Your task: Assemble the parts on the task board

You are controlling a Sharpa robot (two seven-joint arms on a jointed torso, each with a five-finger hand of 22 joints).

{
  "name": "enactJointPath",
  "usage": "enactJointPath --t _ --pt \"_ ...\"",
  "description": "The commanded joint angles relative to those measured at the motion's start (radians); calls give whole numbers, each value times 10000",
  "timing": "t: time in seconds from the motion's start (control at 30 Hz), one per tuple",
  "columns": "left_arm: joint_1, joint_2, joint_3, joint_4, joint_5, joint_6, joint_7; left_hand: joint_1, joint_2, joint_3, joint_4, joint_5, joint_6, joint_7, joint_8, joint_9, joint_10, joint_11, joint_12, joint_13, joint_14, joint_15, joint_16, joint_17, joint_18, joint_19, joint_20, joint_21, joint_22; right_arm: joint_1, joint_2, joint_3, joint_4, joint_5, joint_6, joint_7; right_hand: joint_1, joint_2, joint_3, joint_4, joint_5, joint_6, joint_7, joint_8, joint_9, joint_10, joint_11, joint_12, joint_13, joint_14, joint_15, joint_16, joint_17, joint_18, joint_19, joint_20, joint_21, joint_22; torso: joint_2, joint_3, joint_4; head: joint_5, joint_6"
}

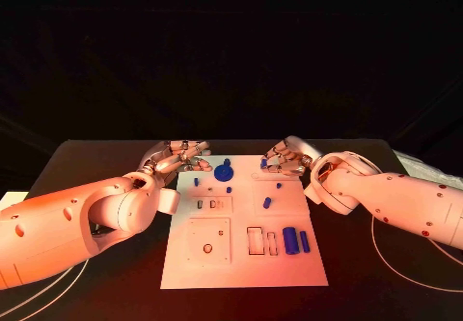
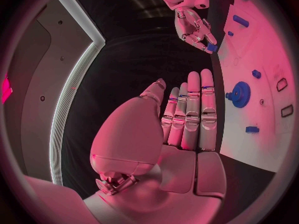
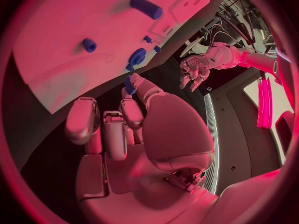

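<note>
The right hand (image 1: 286,159) pinches a small blue plastic peg (image 3: 129,83) at its fingertips, above the flat white task board (image 1: 241,267). It looks rigid, light and slippery (best held mid-length). The left hand (image 2: 187,119) holds nothing, fingers straight and together.

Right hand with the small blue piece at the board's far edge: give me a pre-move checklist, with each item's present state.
1. Right hand holds a small blue part at its fingertips: ok.
2. Left hand holds nothing, fingers straight in the left wrist view: ok.
3. Left hand is off the task board, beside its far left corner: ok.
4. Blue gear sits on the board between the hands, untouched: ok.
5. Two blue cylinders lie by the slots near the board's right edge: ok.
6. Which seat the held part belongs in: cannot tell.
</note>
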Motion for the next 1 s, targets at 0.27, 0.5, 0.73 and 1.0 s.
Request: enactJointPath --t 0.27,0.5,0.73,1.0 --pt "1 24 4 -243 179 134 129 120 -1 41 -9 -39 5 19 -56 -20 75 12 -61 -10 46 -17 -71 -10 159 -40 11 -63 -17 -113 833 -134 509 -2071 365 -1445 -67 39 56 5 37 17 2 11 30 -77 11 -57 -25 782 -31 -47 1404 -121 -49 -51 -19 -41 -75 -61 53 185 -140" --pt "1 49 3 -316 201 141 134 125 -2 53 -15 -40 -10 26 -69 -23 81 16 -71 -10 54 -16 -91 -10 159 -40 11 -67 -17 -314 1404 -203 446 -2778 510 -1731 -142 -2 59 19 59 24 5 3 35 -103 17 -103 -55 769 -24 -81 1347 -118 -57 -45 -33 -61 -63 -71 59 301 -169" --pt "1 94 2 -328 207 157 132 125 -2 53 -15 -40 -10 26 -69 -23 81 16 -71 -10 54 -16 -91 -10 159 -40 11 -67 -17 -481 1808 -240 382 -3195 677 -1839 -187 -37 55 23 49 22 7 -6 36 -114 19 -125 -69 764 -22 -95 1325 -114 -67 -42 -47 -84 -48 -64 57 378 -198" --pt "0 127 2 -310 208 182 123 128 5 66 -16 -39 -6 26 -70 -23 93 16 -74 -9 58 -15 -106 -11 158 -40 12 -71 -17 -632 2067 -263 301 -3390 890 -1891 -225 -69 50 26 35 23 8 -12 38 -125 21 -144 -81 761 -21 -104 1312 -110 -76 -40 -61 -107 -58 -58 36 421 -269"
